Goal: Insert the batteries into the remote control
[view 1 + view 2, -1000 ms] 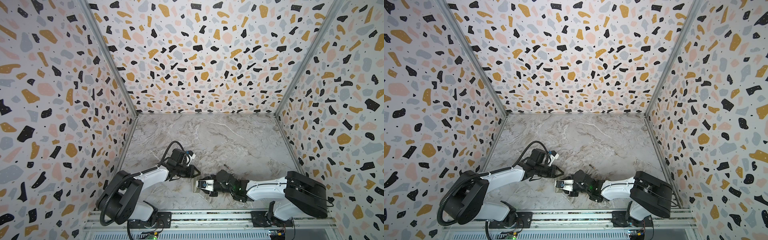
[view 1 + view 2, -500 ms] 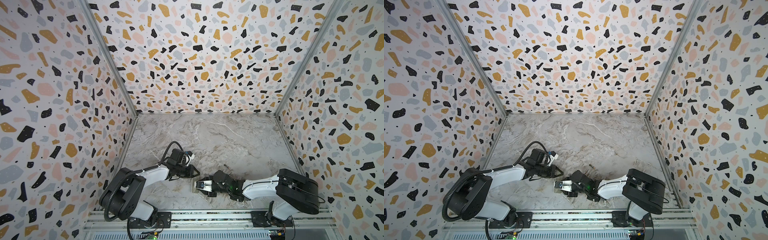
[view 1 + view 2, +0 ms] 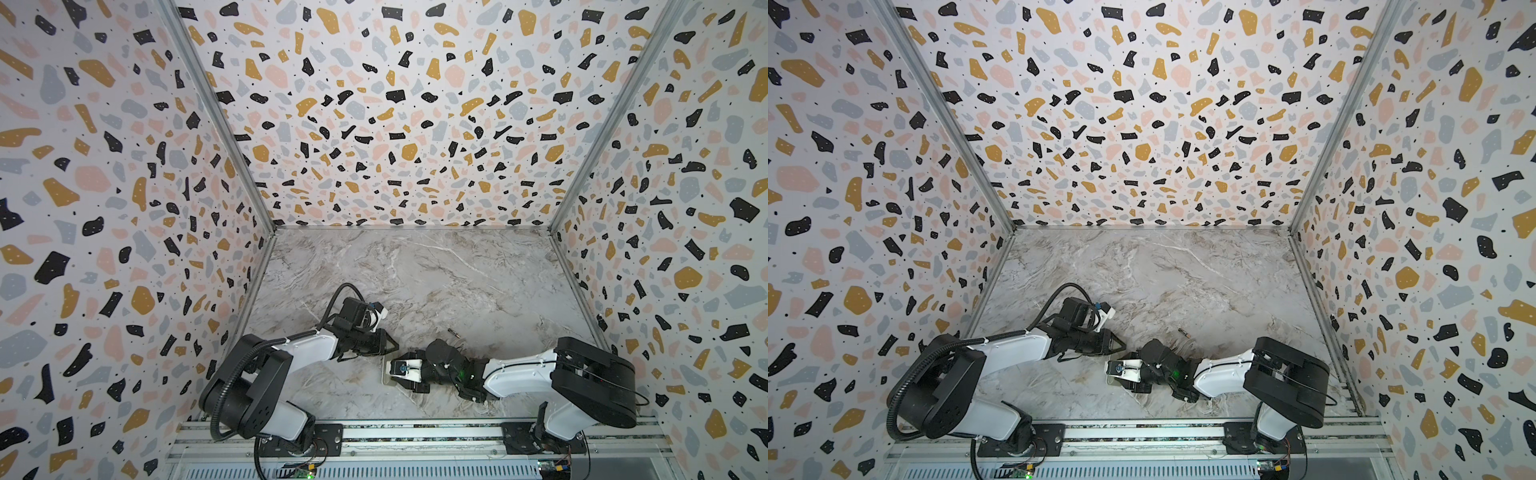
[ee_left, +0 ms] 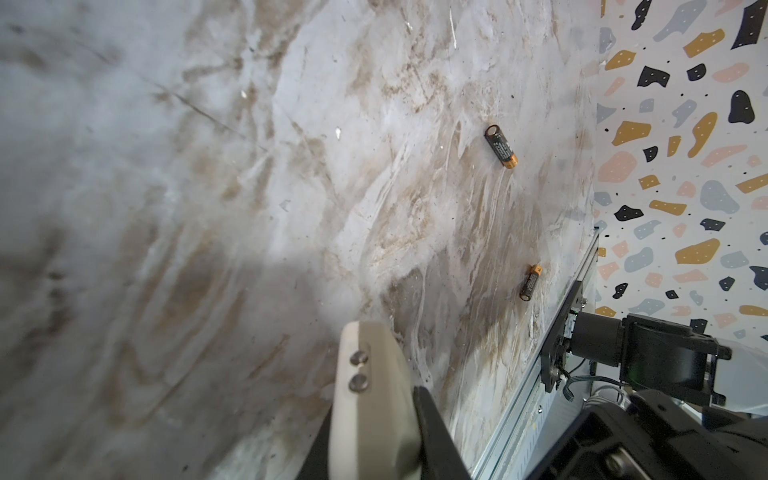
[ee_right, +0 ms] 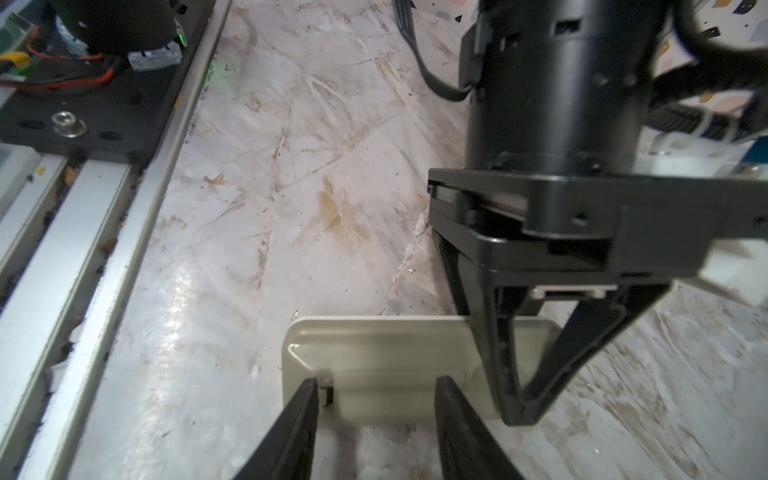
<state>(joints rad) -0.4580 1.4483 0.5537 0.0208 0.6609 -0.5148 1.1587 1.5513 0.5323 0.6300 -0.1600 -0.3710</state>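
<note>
Remote control [image 5: 395,353] lies plain side up near the front of the counter [image 3: 457,270], between both arms; right claw [image 5: 378,386] spread partway, jaws astride a raised panel on it; left claw [image 5: 519,411] partly open, gripping the remote's end; two batteries [image 4: 500,146] lie loose, well apart; one battery [image 3: 453,332] lies slanted just behind the right wrist, nearer that arm.

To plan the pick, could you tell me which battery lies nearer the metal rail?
The battery almost at the rail; the other battery lies well out on the marble table.
</note>
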